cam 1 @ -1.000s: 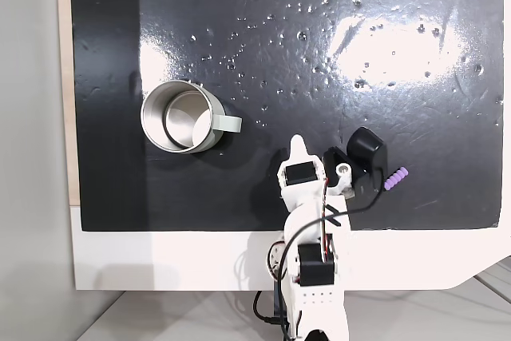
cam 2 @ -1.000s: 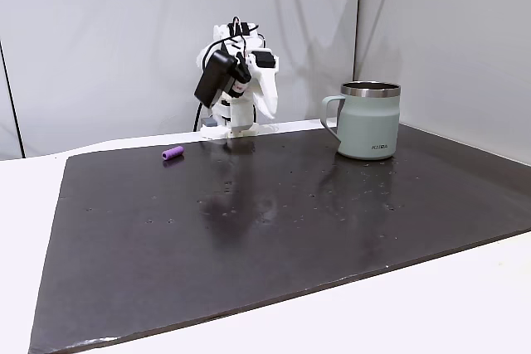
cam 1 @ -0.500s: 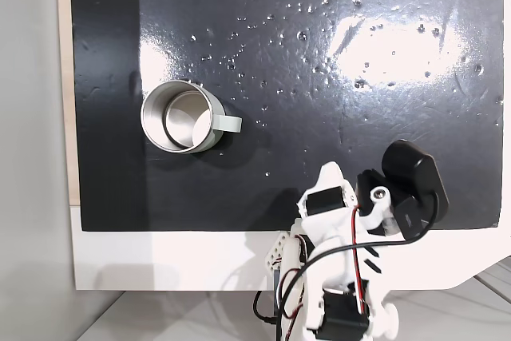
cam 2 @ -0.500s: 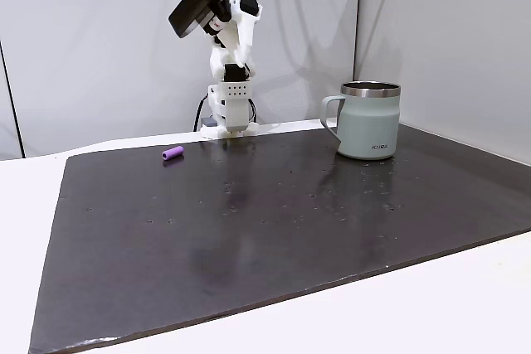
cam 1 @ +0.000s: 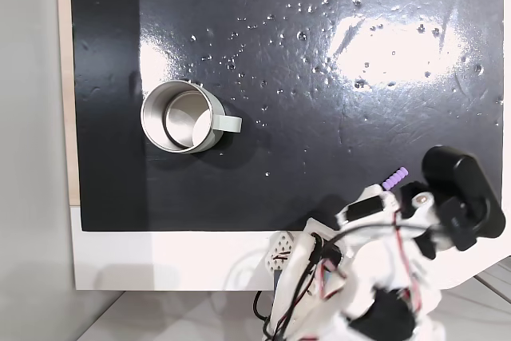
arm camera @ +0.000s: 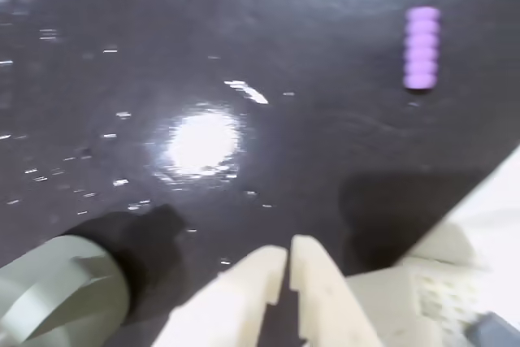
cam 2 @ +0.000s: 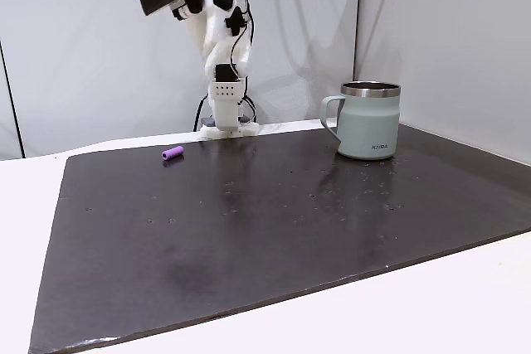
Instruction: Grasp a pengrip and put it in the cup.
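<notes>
The light-purple ribbed pengrip (cam 1: 394,178) lies on the black mat near its front edge, just left of my arm's black camera housing (cam 1: 459,189). In the side fixed view the pengrip (cam 2: 172,152) rests far below my raised arm (cam 2: 217,22). The silvery cup (cam 1: 180,116) stands upright at the mat's left, handle pointing right; from the side the cup (cam 2: 367,120) is on the right. In the wrist view my gripper (arm camera: 288,248) is shut and holds nothing, with the pengrip (arm camera: 422,46) at upper right and the cup (arm camera: 57,292) at lower left.
The glossy black mat (cam 1: 319,53) lies on a white table (cam 1: 160,257), whose edge runs just behind the arm's base (cam 2: 228,126). Grey walls rise behind the table in the side fixed view.
My arm has unfolded from its low tucked pose, risen high and swung to the right in the overhead fixed view. The pengrip and the cup have not moved.
</notes>
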Available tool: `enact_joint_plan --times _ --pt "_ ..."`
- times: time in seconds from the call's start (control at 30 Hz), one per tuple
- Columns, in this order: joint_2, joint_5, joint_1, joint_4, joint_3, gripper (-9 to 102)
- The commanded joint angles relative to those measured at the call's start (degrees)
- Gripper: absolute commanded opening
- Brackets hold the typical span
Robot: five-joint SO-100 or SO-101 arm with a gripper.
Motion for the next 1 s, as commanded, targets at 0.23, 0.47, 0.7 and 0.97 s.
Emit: enact_joint_plan --times 0.23,0.47,0.7,0.97 --pt "-17.2 -11.5 13.5 -5.0 -3.1 15" --pt "-23.0 -16.5 18.2 -11.4 1.0 23" --pt "-28.6 -17.1 19.6 -21.3 6.9 23" --pt "-31.5 -18.9 20.4 -29.9 15.3 23"
